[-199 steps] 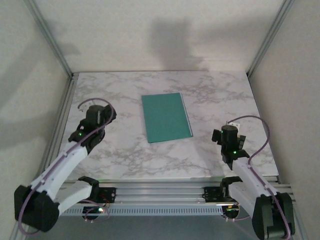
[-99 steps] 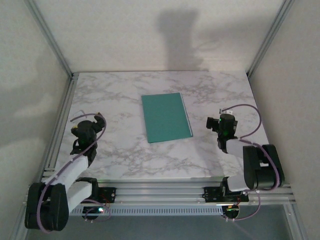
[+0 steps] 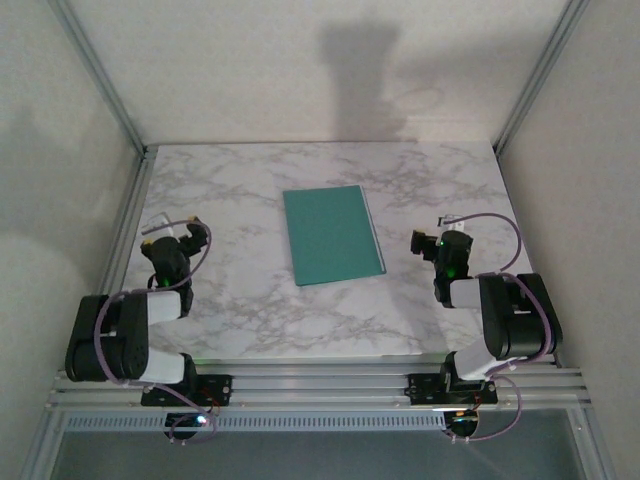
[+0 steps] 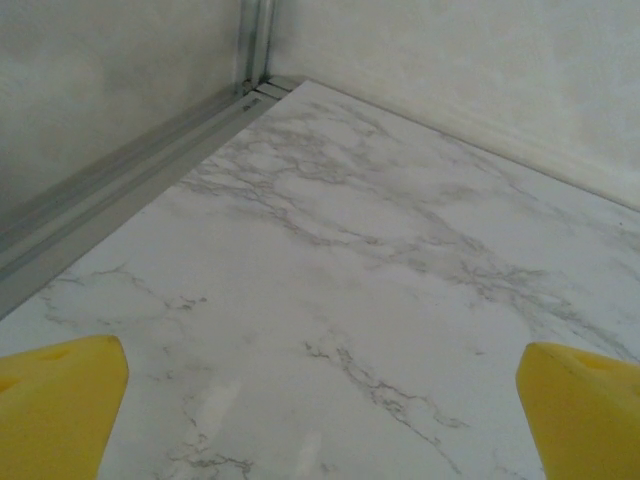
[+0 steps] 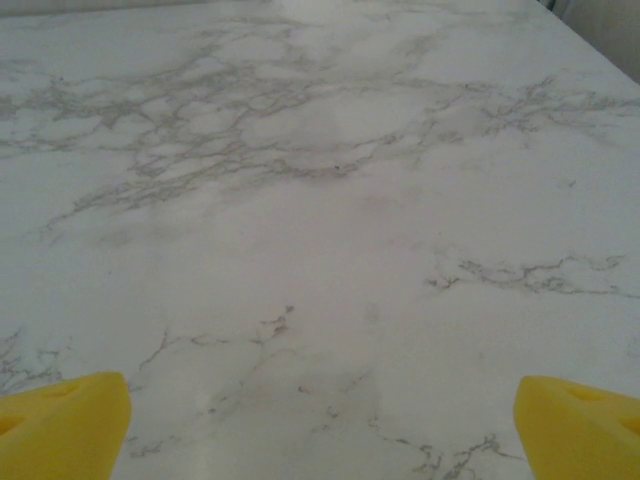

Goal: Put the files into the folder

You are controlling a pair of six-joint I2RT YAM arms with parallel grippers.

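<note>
You see the folder [image 3: 333, 236] flat mid-counter [image 3: 250, 300]; your left gripper [image 3: 173, 233] and right gripper [image 3: 438, 236] flank it, well apart, both spread wide, holding nothing.

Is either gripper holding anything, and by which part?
Nothing is held: the left gripper and right gripper are both open above the marble table, apart from the teal folder.

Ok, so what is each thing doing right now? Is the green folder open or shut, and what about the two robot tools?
Folder: shut, lying flat in the middle of the table, nothing touching it.
Left tool: open, holding nothing, to the left of the folder and apart from it.
Right tool: open, holding nothing, to the right of the folder and apart from it.
</note>
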